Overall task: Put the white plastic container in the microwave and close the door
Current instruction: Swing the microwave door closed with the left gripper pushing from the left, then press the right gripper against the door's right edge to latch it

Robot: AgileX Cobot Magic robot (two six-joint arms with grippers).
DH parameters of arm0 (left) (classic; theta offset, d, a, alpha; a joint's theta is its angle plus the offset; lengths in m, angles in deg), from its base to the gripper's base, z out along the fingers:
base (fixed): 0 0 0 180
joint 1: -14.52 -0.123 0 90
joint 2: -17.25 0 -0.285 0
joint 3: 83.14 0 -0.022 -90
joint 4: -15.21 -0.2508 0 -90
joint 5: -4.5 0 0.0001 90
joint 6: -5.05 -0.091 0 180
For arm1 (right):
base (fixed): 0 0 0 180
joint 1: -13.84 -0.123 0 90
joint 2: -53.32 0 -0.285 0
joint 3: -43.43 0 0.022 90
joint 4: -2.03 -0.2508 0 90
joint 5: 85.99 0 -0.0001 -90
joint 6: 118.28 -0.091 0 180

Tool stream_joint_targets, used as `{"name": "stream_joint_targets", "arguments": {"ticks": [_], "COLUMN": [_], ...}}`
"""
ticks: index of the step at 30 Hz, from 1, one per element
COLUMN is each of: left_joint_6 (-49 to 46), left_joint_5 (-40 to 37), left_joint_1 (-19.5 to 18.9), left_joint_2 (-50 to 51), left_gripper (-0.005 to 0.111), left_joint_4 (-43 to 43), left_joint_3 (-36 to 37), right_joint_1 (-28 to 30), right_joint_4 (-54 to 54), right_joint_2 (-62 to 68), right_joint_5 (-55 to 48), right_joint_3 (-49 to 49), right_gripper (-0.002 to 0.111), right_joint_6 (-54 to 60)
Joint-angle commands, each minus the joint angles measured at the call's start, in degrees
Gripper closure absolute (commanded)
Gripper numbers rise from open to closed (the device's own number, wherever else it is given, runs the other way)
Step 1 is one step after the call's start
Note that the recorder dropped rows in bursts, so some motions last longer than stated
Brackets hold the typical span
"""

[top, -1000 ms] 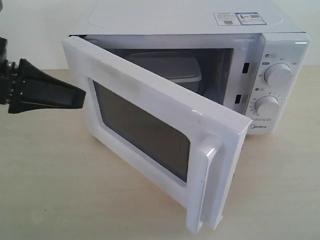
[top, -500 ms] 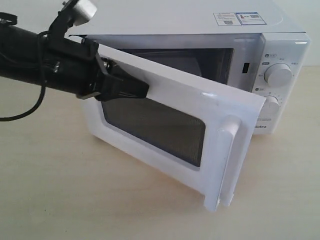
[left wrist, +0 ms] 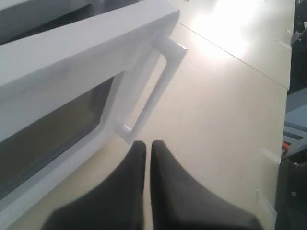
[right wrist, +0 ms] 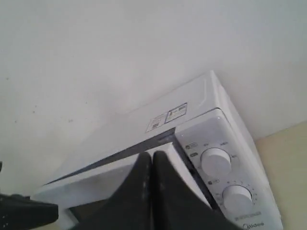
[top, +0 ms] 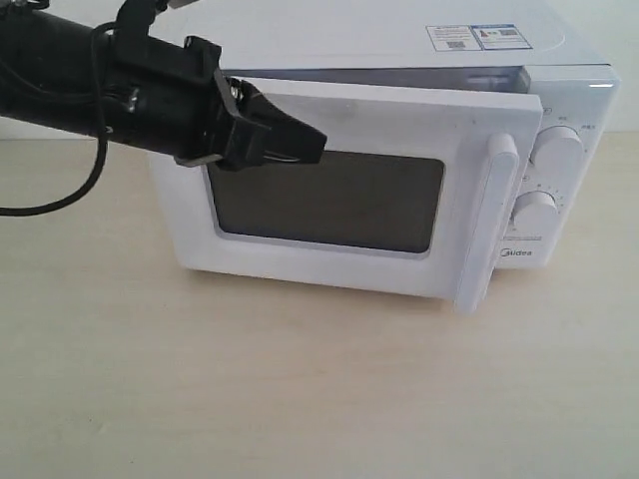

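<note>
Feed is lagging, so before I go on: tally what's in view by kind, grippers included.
Microwave: 1
Door: 1
Dials: 2
Stickers: 2
Grippers: 2 (left gripper, right gripper)
White plastic container: 0 in view
Total: 8

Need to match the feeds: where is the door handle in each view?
Exterior: the handle stands upright on the right edge of the door.
Left wrist: the handle is just beyond the left end effector.
Right wrist: not made out; the right end effector fronts that end of the door.
Shared landmark: the door, in all three.
</note>
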Motion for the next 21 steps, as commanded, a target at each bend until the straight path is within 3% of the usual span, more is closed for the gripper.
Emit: {"name": "stream_joint_targets", "arguments": {"ticks": [1, 3, 5, 11, 14, 18, 21], "left_joint_6": [-0.2, -0.2, 0.8, 5.0, 6.9, 9.7, 10.8], "left_joint_5": [-1.3, -1.3, -1.3, -1.8, -2.6, -2.7, -2.8], "left_joint_1": [0.3, 0.3, 0.3, 0.3, 0.3, 0.3, 0.3], "left_joint_2": [-4.2, -6.9, -9.6, -16.5, -19.7, -24.0, -26.9], "left_gripper": [0.102, 0.102, 0.102, 0.102, 0.102, 0.102, 0.102], "left_joint_4": [0.0, 0.0, -0.6, -5.1, -7.2, -9.6, -10.9], "left_joint_3": [-0.4, -0.4, -0.4, -0.4, -0.4, -0.4, -0.4], "right_joint_1": [0.2, 0.2, 0.2, 0.2, 0.2, 0.2, 0.2], "right_joint_4": [-1.8, -1.4, -1.4, -3.4, -8.2, -8.5, -2.8], "right_joint_2": [8.2, 12.5, 13.7, 13.8, 15.6, 22.0, 29.6], "right_joint_5": [-19.1, -29.4, -33.1, -26.3, -26.0, -27.3, -32.6], "right_joint_3": [-14.6, -20.4, -22.8, -23.0, -24.0, -31.9, -40.9], "right_gripper": [0.108, 0.108, 0.108, 0.108, 0.108, 0.108, 0.108], "right_joint_6": [14.2, 18.3, 19.1, 18.0, 28.1, 32.2, 28.0]}}
